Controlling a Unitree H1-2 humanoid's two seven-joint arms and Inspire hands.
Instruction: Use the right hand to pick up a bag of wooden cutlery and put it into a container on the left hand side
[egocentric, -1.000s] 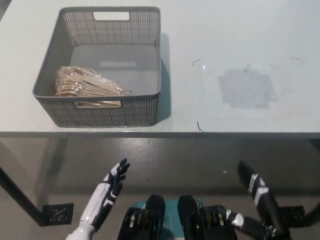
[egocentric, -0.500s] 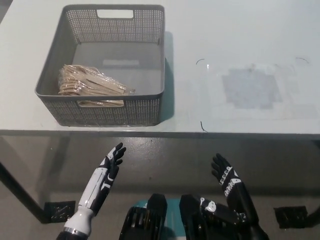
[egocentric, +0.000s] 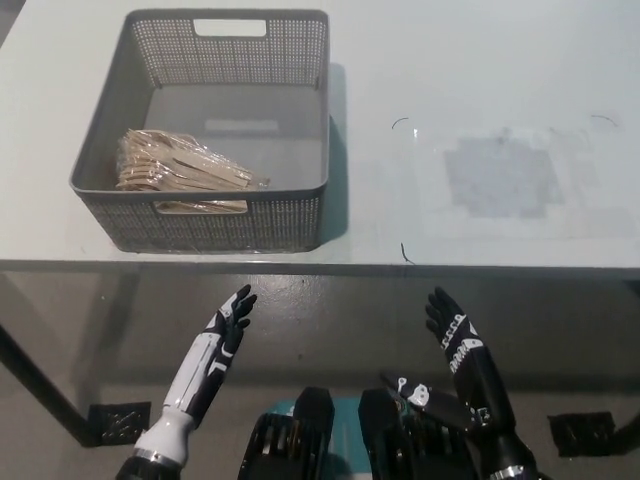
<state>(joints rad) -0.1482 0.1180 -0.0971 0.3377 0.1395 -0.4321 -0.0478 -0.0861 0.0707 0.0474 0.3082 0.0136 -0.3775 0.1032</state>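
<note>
1. The bags (egocentric: 178, 170) of wooden cutlery lay in the grey basket (egocentric: 300, 215), at its near left, as the task asks.
2. Our right hand (egocentric: 460, 350) hung in front of the table (egocentric: 480, 100) edge, released, fingers spread, holding nothing.
3. Our left hand (egocentric: 222, 335) rested likewise, empty.
4. We saw no bag outside the basket, so we judged no grasp due; any reach should clear the table edge.

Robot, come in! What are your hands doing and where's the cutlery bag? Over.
Both hands, left and right, open, empty, in front of the table edge. Cutlery bag lying in grey basket. Nothing in the way.
</note>
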